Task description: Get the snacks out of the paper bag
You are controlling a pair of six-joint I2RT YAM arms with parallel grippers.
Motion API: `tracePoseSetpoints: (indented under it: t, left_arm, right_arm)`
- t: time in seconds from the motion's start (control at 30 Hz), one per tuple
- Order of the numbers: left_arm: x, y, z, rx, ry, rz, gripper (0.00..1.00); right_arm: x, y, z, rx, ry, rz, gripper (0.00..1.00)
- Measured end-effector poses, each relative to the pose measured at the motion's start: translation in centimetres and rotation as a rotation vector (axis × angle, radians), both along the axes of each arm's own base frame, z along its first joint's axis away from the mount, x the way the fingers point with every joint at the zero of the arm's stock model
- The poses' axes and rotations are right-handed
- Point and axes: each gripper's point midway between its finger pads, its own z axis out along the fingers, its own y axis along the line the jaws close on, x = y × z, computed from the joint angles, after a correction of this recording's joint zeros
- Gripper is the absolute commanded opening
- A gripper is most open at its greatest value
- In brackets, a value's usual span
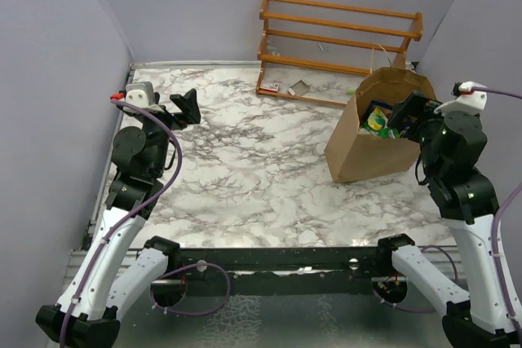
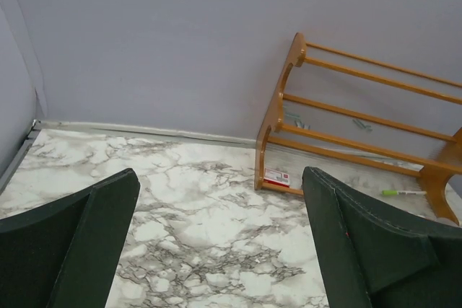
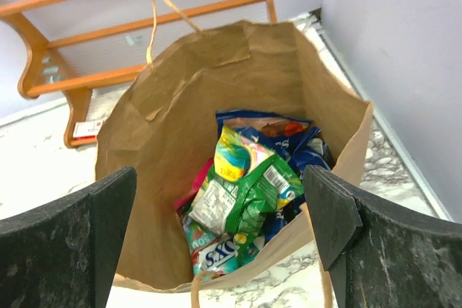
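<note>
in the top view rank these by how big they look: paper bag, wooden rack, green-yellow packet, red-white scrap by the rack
1. wooden rack
2. paper bag, fairly close to the rack
3. green-yellow packet, partly hidden
4. red-white scrap

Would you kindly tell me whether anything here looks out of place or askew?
Only small things: a red-white scrap and a grey scrap lie loose by the wooden rack. The paper bag stands upright, nothing spilled.

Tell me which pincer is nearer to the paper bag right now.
Right. The right pincer hovers open at the mouth of the paper bag, by its right rim. The left pincer, also open, is far across the table, near its left edge.
</note>
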Motion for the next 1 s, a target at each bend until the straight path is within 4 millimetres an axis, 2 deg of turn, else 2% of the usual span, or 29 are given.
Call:
tracePoseSetpoints:
  t: [0.1, 0.37, 0.57, 0.7, 0.87, 1.0]
  left_arm:
    - [0.0, 0.0, 0.1, -0.004, -0.003, 0.0, 0.99]
    - [0.0, -0.1, 0.1, -0.01, -0.002, -0.002, 0.99]
    - [0.0, -0.1, 0.1, -0.013, -0.002, -0.003, 0.99]
    - [0.0, -0.1, 0.1, -0.014, -0.001, -0.004, 0.99]
    - [0.1, -0.1, 0.0, -0.019, 0.003, -0.005, 0.99]
    - [0.1, -0.2, -0.1, -0.023, 0.005, -0.005, 0.99]
  right_arm:
    - [-0.6, -0.8, 1.6, -0.01, -0.02, -0.033, 0.99]
    - [-3.1, -1.6, 3.8, 0.012, -0.113, -0.052, 0.99]
    - [-3.2, -1.6, 3.7, 0.06, -0.125, -0.07, 0.99]
    - [-3.6, -0.8, 3.9, 0.069, -0.144, -0.012, 0.99]
    - [-4.3, -0.4, 4.6, 0.185, -0.198, -0.01, 0.99]
    - [-3.7, -0.2, 4.7, 0.25, -0.195, -0.029, 0.99]
